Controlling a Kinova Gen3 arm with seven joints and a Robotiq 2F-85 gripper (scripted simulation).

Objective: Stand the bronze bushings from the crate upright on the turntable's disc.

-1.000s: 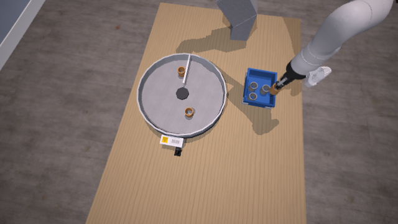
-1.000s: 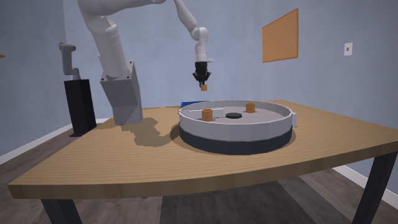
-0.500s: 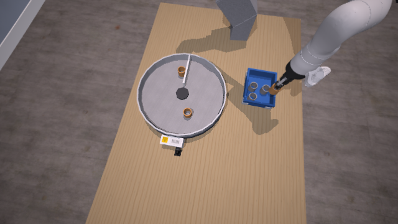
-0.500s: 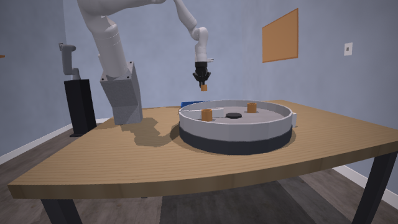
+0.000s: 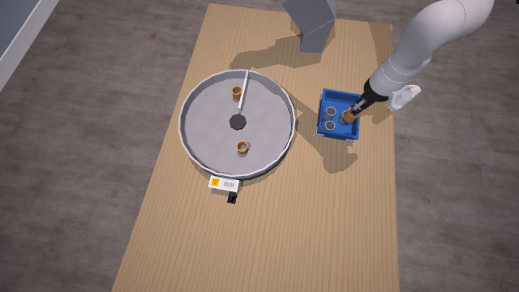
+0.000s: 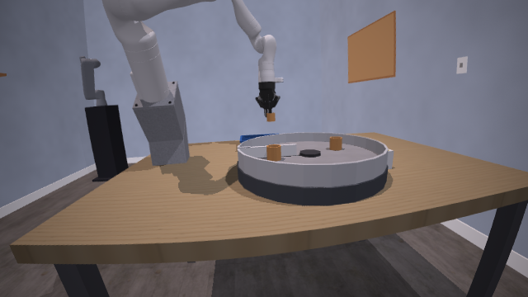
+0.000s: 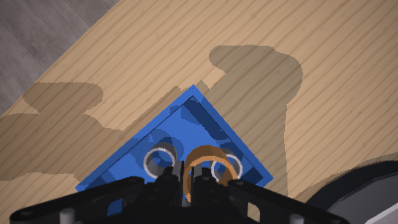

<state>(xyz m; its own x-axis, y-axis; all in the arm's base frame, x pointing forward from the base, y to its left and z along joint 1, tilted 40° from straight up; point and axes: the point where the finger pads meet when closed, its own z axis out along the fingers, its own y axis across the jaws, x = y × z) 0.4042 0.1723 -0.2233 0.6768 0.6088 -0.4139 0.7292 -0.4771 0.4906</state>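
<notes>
— Above the blue crate, tool pointing down, clamped on one wall of a bronze bushing.
— Bushing's look?
— Orange-brown, open-ended, roughly upright, clear of the crate.

From above, we count three bronze bushings, at twelve, six and three o'clock from the one hub, two steel bushings, one crate, one turntable.

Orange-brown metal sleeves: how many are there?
3: one beside the white divider on the turntable, one across the hub from it, one in the hand. The hand could hide another in the crate.
</notes>
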